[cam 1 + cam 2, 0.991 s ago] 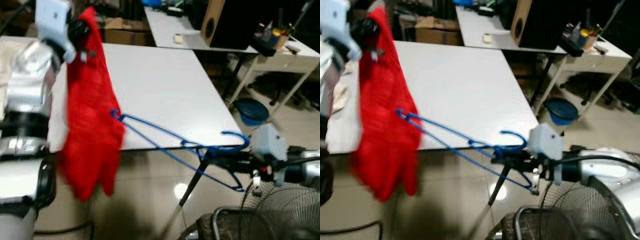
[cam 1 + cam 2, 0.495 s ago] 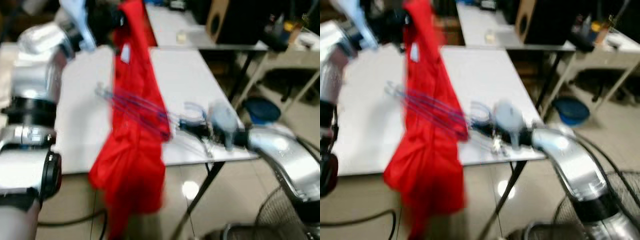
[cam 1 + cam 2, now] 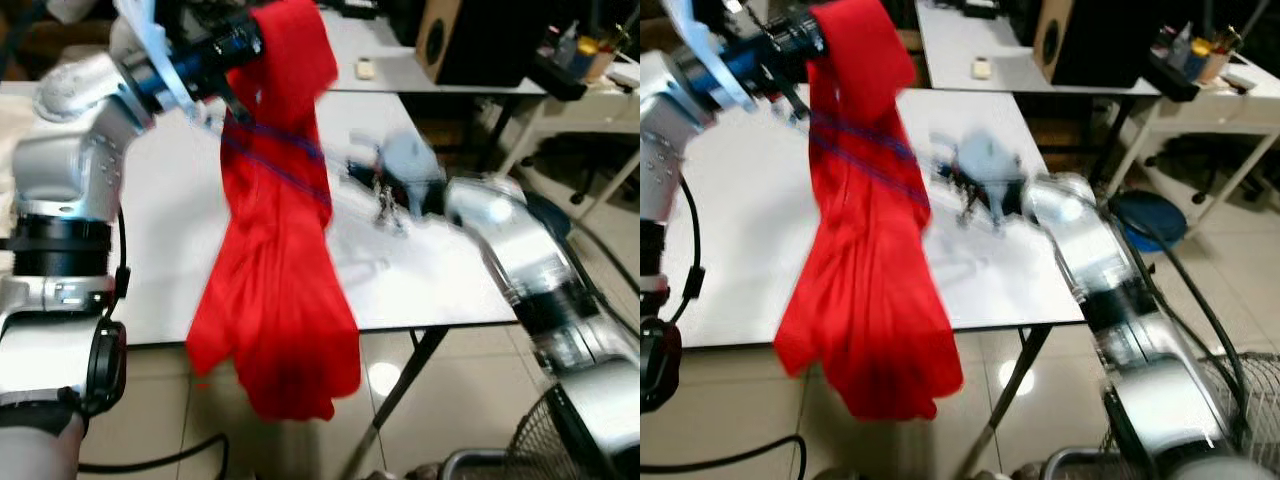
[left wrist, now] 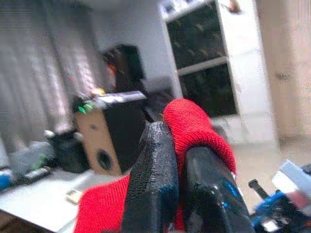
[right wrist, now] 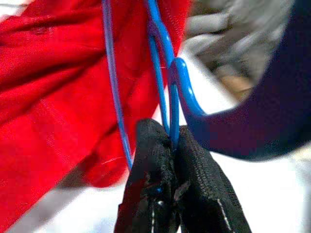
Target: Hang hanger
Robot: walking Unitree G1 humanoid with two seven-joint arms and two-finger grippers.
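Red cloth (image 3: 280,270) hangs pinched in the left tool (image 4: 177,194) above the counter (image 3: 170,240); right tool (image 5: 170,141), blurred, clamps the blue hanger (image 5: 163,73).

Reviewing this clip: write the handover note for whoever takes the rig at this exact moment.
Left gripper: shut on the red garment, holding it up by its top edge above the white table; the cloth hangs down past the table's front edge.
Right gripper: shut on the blue hanger at its neck, just below the hook, pushing it against the garment.
Done: both items are picked up and brought together.
Left: the head views are blurred, so I cannot tell whether the hanger is inside the garment. Finish threading it, then hang it; no rail is visible.
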